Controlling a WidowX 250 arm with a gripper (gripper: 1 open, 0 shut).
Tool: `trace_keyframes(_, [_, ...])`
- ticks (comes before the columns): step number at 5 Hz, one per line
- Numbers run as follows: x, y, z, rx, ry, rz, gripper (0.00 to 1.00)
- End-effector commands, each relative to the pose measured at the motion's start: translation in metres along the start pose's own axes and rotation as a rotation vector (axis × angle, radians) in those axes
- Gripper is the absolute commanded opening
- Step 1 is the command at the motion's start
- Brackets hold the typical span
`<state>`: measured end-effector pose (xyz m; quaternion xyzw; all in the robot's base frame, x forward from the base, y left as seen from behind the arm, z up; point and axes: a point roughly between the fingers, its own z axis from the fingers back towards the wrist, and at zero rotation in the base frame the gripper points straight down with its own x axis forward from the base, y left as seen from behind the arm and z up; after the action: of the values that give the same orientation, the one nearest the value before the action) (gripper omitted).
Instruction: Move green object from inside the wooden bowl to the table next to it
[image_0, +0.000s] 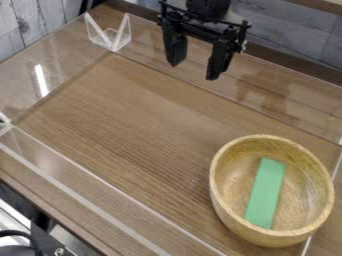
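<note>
The green object (267, 193), a flat bright green bar, lies inside the wooden bowl (227, 160) at the lower right of the table (134, 120). It rests on the bowl's floor, running roughly front to back. My gripper (195, 62) hangs at the top of the view, pointing down, well behind and to the left of the bowl. Its two black fingers stand apart with nothing between them, so it is open.
Low clear acrylic walls (54, 165) edge the tabletop on the left, front and back. A clear bracket (107, 33) stands at the back left corner. Bare wood lies between the gripper and the bowl and to the bowl's left.
</note>
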<state>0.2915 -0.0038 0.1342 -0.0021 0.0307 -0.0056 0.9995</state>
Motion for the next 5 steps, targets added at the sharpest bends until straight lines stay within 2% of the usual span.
trace_keyframes(1, [0.0,-0.008,-0.01,-0.013,0.028,0.01,1.0])
trace_keyframes(2, [-0.019,-0.039,-0.023,-0.038,0.041,-0.012,1.0])
trace_keyframes(3, [-0.038,-0.075,-0.033,-0.06,0.03,-0.016,1.0])
trace_keyframes(4, [-0.05,-0.107,-0.028,-0.088,-0.007,0.028,1.0])
trace_keyframes(5, [-0.058,-0.125,-0.025,-0.116,-0.056,0.069,1.0])
